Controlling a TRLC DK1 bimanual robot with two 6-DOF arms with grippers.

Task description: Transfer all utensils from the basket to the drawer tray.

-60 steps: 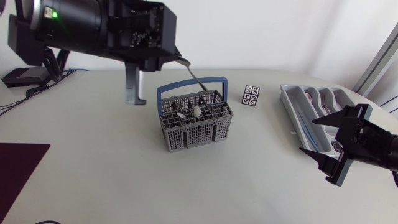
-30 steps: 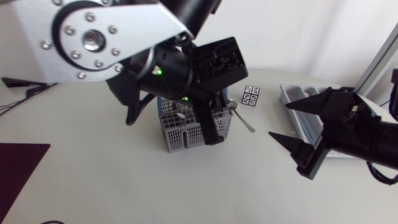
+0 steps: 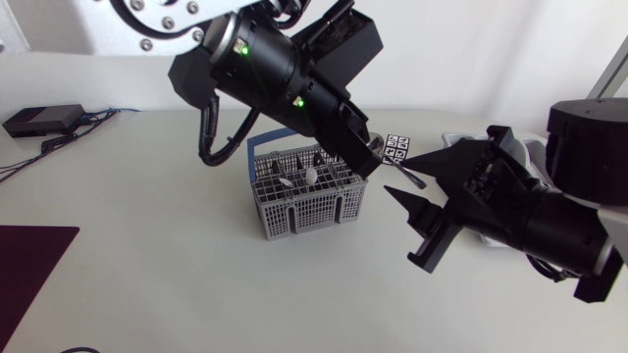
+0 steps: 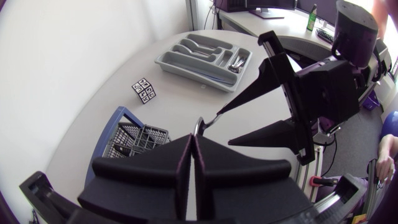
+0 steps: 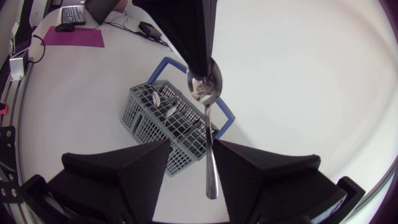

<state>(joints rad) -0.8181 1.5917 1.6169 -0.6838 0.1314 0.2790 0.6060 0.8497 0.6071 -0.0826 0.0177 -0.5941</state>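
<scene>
Basket [image 3: 294,211]: several utensils [image 3: 309,175] stand in it, not yet moved.
Left gripper [image 4: 193,142]: clamped on the spoon [image 5: 204,87] near the bowl, held in the air beside the basket; handle points toward the right arm.
Right gripper [image 5: 191,146]: fingers spread, spoon handle between them right up against one finger, with a gap only on the other side.
Drawer tray [image 4: 168,62]: well apart, beyond the right arm; a few pieces [image 4: 236,62] lie in one compartment.
Judgement: partly done. This spoon looks to be mid-handover, and the basket's contents remain.
</scene>
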